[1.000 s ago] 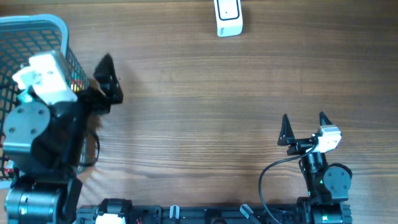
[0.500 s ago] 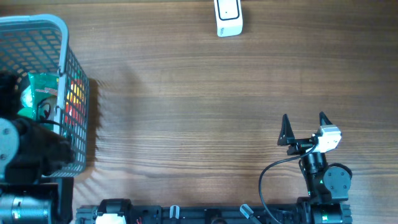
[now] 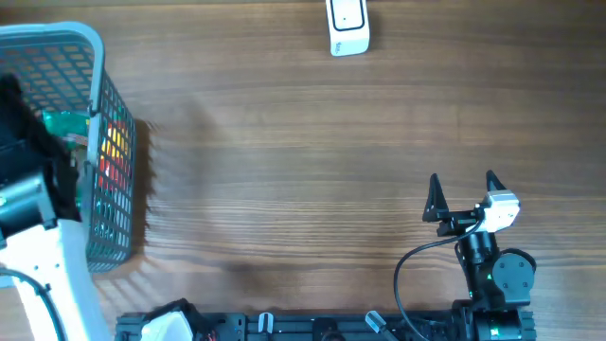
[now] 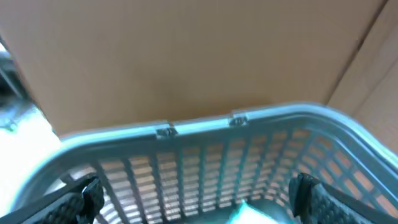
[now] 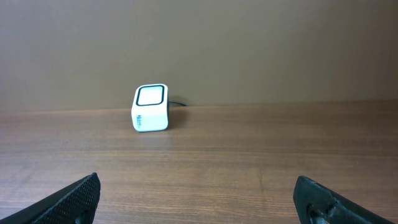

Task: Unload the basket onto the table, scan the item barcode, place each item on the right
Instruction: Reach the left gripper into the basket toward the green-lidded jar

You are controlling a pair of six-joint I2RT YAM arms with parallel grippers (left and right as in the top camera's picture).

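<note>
A green packet [image 3: 62, 124] lies in the grey mesh basket [image 3: 98, 43] at the table's left edge; in the left wrist view only its pale teal corner [image 4: 247, 214] shows. My left gripper [image 4: 199, 202] hangs open above the basket's inside, facing the far wall [image 4: 199, 165], with nothing between its fingers. The left arm [image 3: 33, 194] covers the basket's left part in the overhead view. The white barcode scanner [image 3: 347, 26] stands at the table's far edge, and also straight ahead [image 5: 151, 107] of my right gripper [image 5: 199, 199]. That gripper [image 3: 463, 187] is open and empty, low over the table's near right part.
Red and yellow packaging [image 3: 115, 142] shows through the basket's right wall. A brown cardboard panel [image 4: 186, 56] rises behind the basket. A black cable [image 3: 412, 270] loops by the right arm's base. Bare wooden tabletop [image 3: 303, 170] stretches between the basket, the scanner and the right arm.
The left arm has swung from the basket's right side to the far left, and its gripper now sits over the basket. The right arm has not moved.
</note>
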